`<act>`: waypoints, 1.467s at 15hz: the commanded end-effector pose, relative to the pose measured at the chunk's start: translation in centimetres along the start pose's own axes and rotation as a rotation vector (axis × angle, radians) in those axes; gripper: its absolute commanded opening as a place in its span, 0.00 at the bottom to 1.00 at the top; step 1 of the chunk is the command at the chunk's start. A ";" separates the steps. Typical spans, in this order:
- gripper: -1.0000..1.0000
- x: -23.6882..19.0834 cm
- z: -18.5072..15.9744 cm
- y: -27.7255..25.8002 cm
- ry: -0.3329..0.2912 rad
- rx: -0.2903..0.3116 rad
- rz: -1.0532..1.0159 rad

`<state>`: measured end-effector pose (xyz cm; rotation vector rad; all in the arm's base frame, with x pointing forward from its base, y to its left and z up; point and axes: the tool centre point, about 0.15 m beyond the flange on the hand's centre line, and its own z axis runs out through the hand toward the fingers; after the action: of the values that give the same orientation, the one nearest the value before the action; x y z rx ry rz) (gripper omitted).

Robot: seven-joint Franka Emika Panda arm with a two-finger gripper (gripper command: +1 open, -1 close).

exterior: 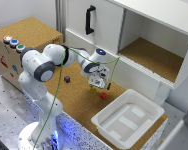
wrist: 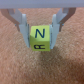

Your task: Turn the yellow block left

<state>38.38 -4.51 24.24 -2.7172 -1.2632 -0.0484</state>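
From where I stand, going from the exterior view's left, there is a cork-topped box [exterior: 25,34] with coloured buttons, then the white arm [exterior: 41,67] bending out over the cork table [exterior: 74,102]. A dark maroon block [exterior: 67,79] sits on the cork just ahead of the arm's elbow, and further to the exterior view's right the gripper [exterior: 98,80] hangs low over the board, with a small red block [exterior: 103,95] lying near it and a white tray [exterior: 128,120] beyond that. The yellow block [wrist: 39,39] barely shows from out here; it may be the speck of yellow at the fingertips, but I would not swear to it at this blur. The wrist view settles it: the block sits squarely between the two fingers [wrist: 22,26], which are drawn in against its sides and pinching it, a letter N on its upper face and another letter on the face below. It seems lifted a little off the cork, though that is hard to judge. I take this for the grasp made and the turn itself now in hand. What comes next calls for a steady rotation of the wrist to the left with the pinch kept firm, then setting the block down flat before letting go.
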 end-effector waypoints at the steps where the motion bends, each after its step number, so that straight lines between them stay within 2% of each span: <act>1: 0.00 1.3 0.8 -1.2 -0.079 -0.058 -0.449; 2: 0.00 1.7 1.2 -1.4 -0.069 -0.072 -0.534; 4: 0.00 2.6 2.5 -1.7 -0.105 -0.041 -0.715; 7: 0.00 2.6 3.4 -1.7 -0.146 -0.024 -0.934; 9: 0.00 2.8 3.1 0.0 -0.167 -0.019 -1.011; 10: 0.00 2.9 3.3 0.4 -0.167 -0.045 -1.020; 11: 1.00 3.3 3.1 0.5 -0.154 -0.062 -1.005; 14: 1.00 4.0 1.3 0.4 -0.116 -0.020 -0.896; 17: 1.00 2.4 -2.9 0.8 -0.090 0.009 -0.739; 19: 1.00 1.3 -4.5 0.0 -0.060 0.039 -0.561; 22: 1.00 0.3 -5.2 -1.6 -0.008 0.075 -0.308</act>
<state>39.60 -3.22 26.00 -2.2975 -2.0653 0.0088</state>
